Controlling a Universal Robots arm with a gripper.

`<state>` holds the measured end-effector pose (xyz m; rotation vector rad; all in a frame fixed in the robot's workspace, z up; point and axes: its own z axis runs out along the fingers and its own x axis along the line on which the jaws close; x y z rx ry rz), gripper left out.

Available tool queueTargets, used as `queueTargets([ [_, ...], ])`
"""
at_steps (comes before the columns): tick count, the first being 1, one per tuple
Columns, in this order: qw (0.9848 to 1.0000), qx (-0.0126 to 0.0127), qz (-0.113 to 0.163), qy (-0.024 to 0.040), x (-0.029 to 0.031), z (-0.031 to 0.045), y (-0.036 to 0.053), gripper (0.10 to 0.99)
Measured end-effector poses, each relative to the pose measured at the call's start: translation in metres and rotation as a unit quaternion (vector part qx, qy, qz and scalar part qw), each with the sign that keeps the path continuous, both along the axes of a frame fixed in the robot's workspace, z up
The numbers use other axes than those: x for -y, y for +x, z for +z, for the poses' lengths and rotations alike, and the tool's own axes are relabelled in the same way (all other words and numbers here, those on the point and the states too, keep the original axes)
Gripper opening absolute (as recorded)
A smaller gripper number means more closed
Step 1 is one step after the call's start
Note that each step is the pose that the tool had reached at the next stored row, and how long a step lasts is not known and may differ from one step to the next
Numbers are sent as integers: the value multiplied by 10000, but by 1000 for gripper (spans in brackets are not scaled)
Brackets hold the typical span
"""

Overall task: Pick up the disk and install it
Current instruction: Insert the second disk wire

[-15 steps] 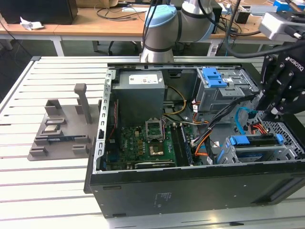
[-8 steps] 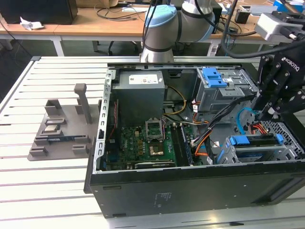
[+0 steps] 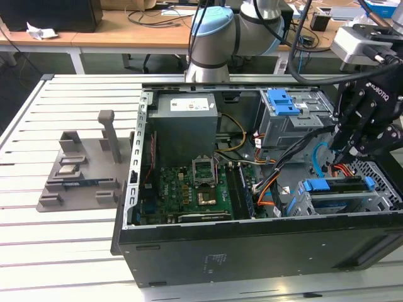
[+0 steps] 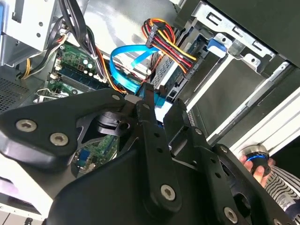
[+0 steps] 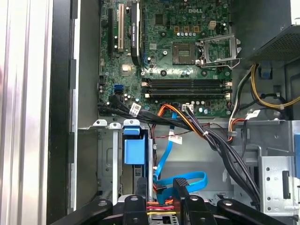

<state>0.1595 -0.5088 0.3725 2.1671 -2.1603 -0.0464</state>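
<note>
— Whereabouts of the disk [image 3: 337,186]?

— Standing on edge in the lower grey cage [image 3: 378,200] at the exterior view's right corner of the open computer case [image 3: 208,251], blue carrier frame facing up.

— And the end effector [image 3: 345,151]?

— Hanging just above that cage, fingers spread, pinching nothing. Same in both wrist views [image 5: 158,197] [image 4: 161,105]: gap between the fingertips, cables visible through it.

— Anything crowding the spot?

— Plenty. Looped blue data cable [image 5: 187,178] right beneath the fingers. Red-and-yellow power leads [image 4: 164,35] plugged in close by. Thick black cable bundle [image 5: 225,145] running across from the motherboard [image 3: 189,189] toward the drive bays.

— Farther off?

— Upper drive cage with a blue handle [image 3: 283,100] just behind the end effector in the exterior view. Grey power supply box [image 3: 186,126] at the back of the case. Grey plastic stand [image 3: 82,170] well apart on the slotted tabletop [image 3: 63,251], towards the exterior view's left. Beyond the case wall in the second wrist view, a person's striped sleeve [image 4: 281,183].
</note>
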Motion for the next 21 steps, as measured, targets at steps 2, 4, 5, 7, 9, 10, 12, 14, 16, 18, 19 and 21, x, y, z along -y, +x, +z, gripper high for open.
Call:
queueTargets([
  [2,10000,0,0,1,0,-3,0,361],
  [4,10000,0,0,1,0,-4,0,282],
  [5,10000,0,0,1,0,-4,0,282],
  [7,10000,0,0,1,0,-6,0,161],
  [9,10000,0,0,-4,2,-9,0,161],
  [10,10000,0,0,-29,11,-9,0,161],
  [12,10000,0,0,-86,23,-15,0,161],
  [14,9999,0,0,-134,24,-31,0,161],
  [16,9999,-1,0,-164,24,-76,5,161],
  [18,9996,-4,9,-273,24,-105,26,161],
  [19,9994,-10,27,-354,24,-113,44,161],
  [21,9990,-20,57,-446,24,-130,65,161],
])
